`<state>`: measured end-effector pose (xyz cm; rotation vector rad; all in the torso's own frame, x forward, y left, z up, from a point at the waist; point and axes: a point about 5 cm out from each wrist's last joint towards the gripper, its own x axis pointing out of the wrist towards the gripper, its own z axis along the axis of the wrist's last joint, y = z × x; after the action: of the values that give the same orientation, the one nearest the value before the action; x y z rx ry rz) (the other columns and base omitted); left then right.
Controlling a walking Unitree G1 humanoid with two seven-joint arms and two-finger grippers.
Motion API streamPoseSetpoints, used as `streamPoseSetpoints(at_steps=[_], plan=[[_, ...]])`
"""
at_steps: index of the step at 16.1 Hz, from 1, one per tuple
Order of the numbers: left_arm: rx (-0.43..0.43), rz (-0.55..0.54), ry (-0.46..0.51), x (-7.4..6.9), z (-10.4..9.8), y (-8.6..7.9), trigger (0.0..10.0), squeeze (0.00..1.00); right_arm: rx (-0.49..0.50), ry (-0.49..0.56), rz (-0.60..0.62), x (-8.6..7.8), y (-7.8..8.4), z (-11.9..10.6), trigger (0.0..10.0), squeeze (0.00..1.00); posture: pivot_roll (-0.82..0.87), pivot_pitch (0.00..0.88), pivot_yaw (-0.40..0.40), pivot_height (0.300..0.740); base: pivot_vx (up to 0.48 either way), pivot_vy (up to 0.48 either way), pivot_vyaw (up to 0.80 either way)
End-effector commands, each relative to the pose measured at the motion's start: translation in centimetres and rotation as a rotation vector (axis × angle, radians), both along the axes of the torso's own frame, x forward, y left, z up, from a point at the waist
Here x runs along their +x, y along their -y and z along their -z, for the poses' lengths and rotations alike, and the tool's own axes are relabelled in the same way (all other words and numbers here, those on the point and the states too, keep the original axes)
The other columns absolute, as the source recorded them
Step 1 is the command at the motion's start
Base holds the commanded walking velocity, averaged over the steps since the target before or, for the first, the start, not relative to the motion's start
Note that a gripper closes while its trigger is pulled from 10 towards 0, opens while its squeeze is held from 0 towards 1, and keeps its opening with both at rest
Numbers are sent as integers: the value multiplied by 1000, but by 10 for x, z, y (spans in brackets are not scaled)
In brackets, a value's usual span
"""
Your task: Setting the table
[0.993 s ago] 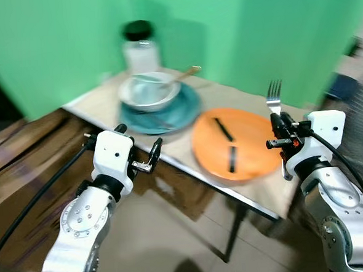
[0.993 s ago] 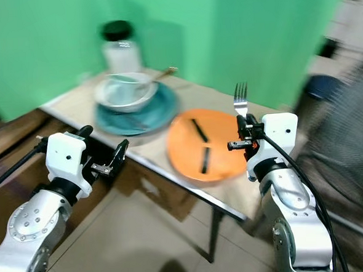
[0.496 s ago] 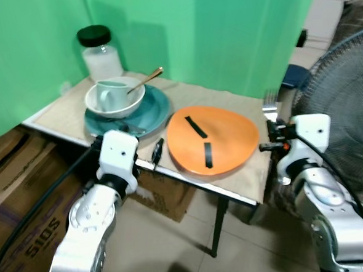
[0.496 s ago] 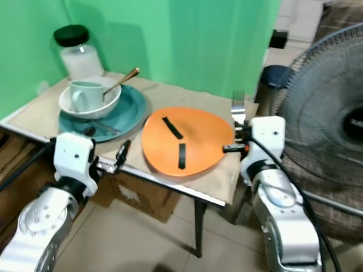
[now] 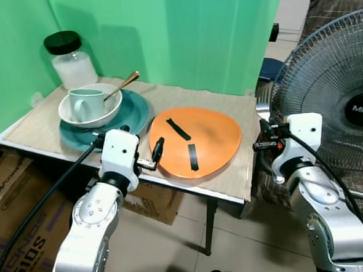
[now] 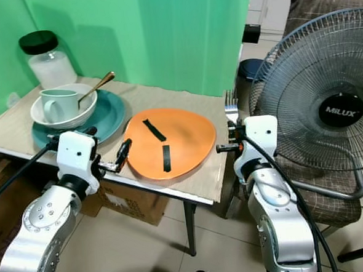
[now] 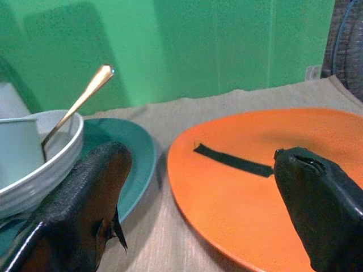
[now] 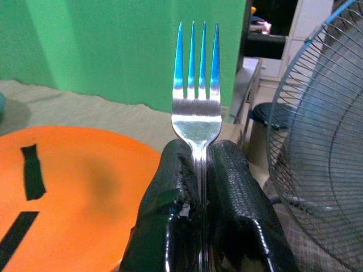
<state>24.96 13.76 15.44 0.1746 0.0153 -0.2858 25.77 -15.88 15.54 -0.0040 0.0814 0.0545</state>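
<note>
Gripping a silver metal fork (image 8: 197, 102) upright, tines up, the right gripper (image 6: 231, 146) hangs just off the right-hand edge of the counter (image 5: 233, 176), its jaws clamped together on the fork's handle. The landmark here is the round orange plate (image 5: 197, 141), marked with two short black strips, which lies near the counter's front edge on a beige cloth. The fork stands to the right of that plate, apart from it and clear of the cloth.

To the left of the orange plate, the left gripper (image 5: 158, 151) hovers at the counter's front edge with its jaws spread apart, one black finger (image 7: 85, 209) on the side of the teal plate, the other towards the orange one.

Further left of the orange plate sits a round teal plate (image 5: 134, 114) carrying a white bowl (image 5: 91, 114); inside the bowl stand a pale green mug (image 5: 84, 104) and a gold-coloured spoon (image 5: 122, 85) leaning over the rim. Behind them is a glass jar with a black lid (image 5: 69, 56). Right of the orange plate, beyond the fork, stands a grey wire-guarded electric fan (image 6: 327, 96). A green cloth backdrop (image 5: 163, 32) hangs behind the counter.
</note>
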Motion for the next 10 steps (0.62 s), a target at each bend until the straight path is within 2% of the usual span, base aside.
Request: streamPoseSetpoints(at_steps=[1,6,10], plan=[[-9,-34,32,4,-7,-4,10000,0,7,9,-10,1,-3,-5,10000,0,77,0,41,740,0,0,-788],[-3,-34,51,8,-9,-5,10000,0,5,3,-6,4,-3,-4,10000,0,80,0,37,740,0,0,-795],[7,-23,38,5,-4,-4,10000,0,-13,-7,-4,4,-2,0,10000,0,74,0,39,740,0,0,-800]])
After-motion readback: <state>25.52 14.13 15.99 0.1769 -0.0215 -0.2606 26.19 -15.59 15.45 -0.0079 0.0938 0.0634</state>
